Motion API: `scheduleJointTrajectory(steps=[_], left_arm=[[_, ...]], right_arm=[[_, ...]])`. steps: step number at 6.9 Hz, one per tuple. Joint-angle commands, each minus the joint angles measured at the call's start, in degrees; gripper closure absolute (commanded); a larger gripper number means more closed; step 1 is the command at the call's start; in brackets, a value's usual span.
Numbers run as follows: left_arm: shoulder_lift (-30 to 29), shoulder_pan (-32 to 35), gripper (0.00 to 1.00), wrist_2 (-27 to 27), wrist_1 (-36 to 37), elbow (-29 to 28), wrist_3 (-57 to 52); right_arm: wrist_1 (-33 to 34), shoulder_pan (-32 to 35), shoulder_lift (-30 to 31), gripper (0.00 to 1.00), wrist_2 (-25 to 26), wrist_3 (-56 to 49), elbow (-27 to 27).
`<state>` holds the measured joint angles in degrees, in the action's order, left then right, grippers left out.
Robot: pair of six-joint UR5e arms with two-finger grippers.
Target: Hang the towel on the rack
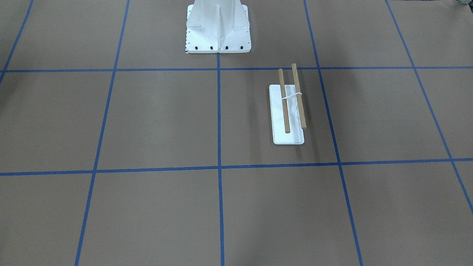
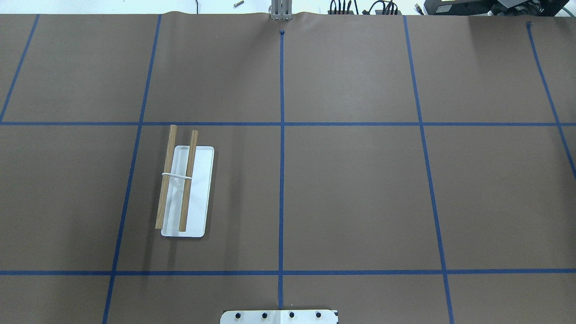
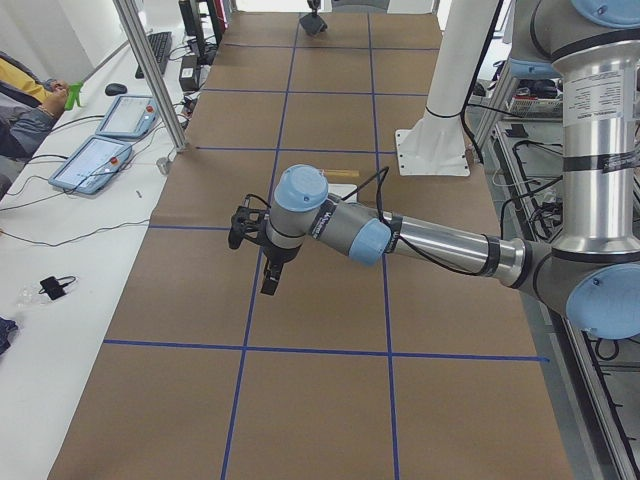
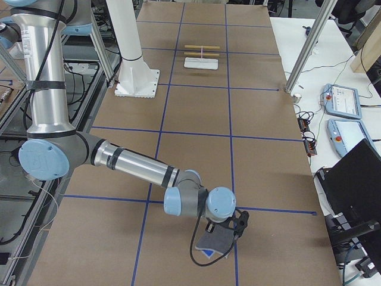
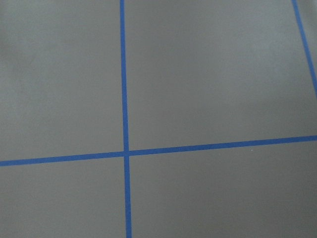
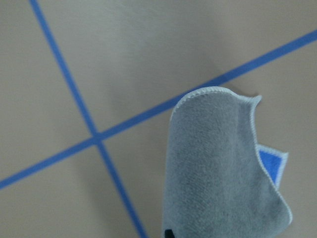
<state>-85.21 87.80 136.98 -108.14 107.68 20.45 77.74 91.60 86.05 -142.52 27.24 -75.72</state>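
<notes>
The rack (image 1: 292, 99) has two parallel wooden dowels on a white upright over a flat white base; it stands on the robot's left half of the table and also shows in the overhead view (image 2: 177, 180) and far off in the right side view (image 4: 202, 53). The towel (image 6: 218, 168), dark grey with light edging and a blue underside, hangs from my right gripper (image 4: 235, 223) just above the paper (image 4: 217, 241), far from the rack. My left gripper (image 3: 255, 255) hovers over bare paper near the rack; it is wide open.
The large white bolted pedestal (image 1: 218, 29) stands at the robot's side of the table. Brown paper with a blue tape grid (image 2: 281, 180) covers the table. Tablets and cables (image 3: 100, 150) lie along the operators' side, beside a metal post (image 3: 150, 70).
</notes>
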Motion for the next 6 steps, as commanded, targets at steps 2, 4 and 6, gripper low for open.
scheduleJointTrajectory(steps=[2,4,6], left_arm=[[-11.7,-5.4,0.02,5.5,-7.6,-3.3,26.9],[-19.5,-10.2,0.02,5.0,-12.4,-5.8,41.2],[-24.4,-14.6,0.02,2.9,-20.0,-8.5,44.5]], right_arm=[[15.6,-9.1,-14.5,1.0,-2.9,23.3,-14.2],[15.3,-16.6,-22.5,1.0,-2.4,38.7,-17.2],[15.2,-23.2,-30.1,1.0,-0.7,53.4,-17.9]])
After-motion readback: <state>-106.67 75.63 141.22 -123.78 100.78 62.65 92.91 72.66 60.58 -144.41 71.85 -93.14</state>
